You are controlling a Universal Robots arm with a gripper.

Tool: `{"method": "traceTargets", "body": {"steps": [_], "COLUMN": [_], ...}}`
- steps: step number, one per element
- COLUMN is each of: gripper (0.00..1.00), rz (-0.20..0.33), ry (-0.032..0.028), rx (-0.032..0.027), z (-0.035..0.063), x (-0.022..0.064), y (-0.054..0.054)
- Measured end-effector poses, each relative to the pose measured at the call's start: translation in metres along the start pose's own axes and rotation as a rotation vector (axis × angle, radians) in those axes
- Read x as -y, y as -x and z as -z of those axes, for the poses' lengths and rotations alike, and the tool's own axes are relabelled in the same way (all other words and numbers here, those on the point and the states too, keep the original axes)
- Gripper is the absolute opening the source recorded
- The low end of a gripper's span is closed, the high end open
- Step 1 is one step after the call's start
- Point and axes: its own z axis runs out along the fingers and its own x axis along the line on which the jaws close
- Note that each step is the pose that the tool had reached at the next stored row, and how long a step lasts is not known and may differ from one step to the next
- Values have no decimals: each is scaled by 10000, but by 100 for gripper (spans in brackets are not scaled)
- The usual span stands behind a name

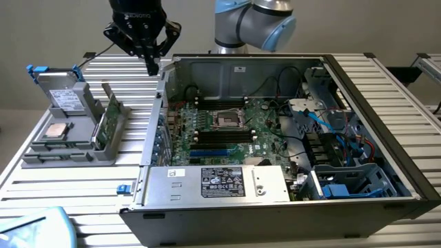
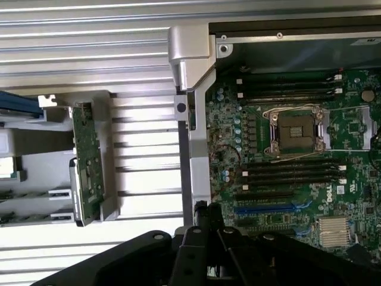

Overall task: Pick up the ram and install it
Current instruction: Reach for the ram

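Green ram point(image 1: 110, 101) on edge in a grey holder point(image 1: 69, 155), gripper point(image 1: 152, 68) well apart from it.
In the exterior view the black gripper hangs over the far corner of the open computer case point(image 1: 206, 67), jaws pinched together with nothing between them. The ram stands between 7 and 8 o'clock from the fingertips. The motherboard point(image 1: 269, 124) lies at 4 o'clock.

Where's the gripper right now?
In the exterior view, the gripper hangs over the back corner of the open computer case on the exterior view's left, between the gray parts holder and the motherboard.
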Motion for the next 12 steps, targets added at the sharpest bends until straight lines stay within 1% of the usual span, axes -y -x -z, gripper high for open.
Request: {"method": "traceTargets", "body": {"steps": [12], "gripper": [11], "rz": [0], "ry": [0], "rx": [0], "z": [-11], "x": [40], "y": [-544]}}
